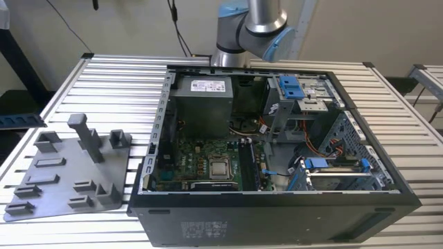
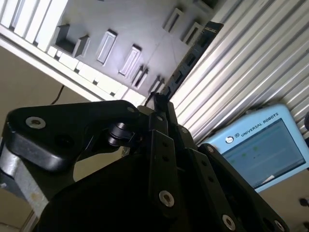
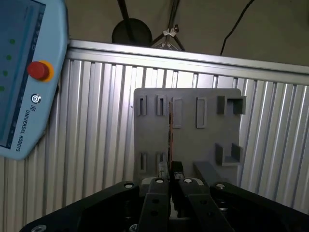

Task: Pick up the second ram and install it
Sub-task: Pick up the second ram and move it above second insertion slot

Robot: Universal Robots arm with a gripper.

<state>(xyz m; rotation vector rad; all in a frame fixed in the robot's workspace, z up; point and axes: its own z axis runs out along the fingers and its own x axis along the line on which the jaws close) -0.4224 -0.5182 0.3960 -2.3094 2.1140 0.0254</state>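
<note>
Gripper [image 3: 170,169]: jaws closed on the second ram [image 3: 170,130], held edge-on, long axis running straight out from them above the grey tray [image 3: 193,145].

Slatted metal worktop [image 1: 104,88] is carrying two items in the exterior view. Grey tray [image 1: 62,193] is lying flat toward the exterior view's left. Open computer case [image 1: 277,220] is sitting just beside it, toward the right. Blue pendant [image 3: 21,96] is overlapping the slats in the first wrist view; contact unclear.
</note>
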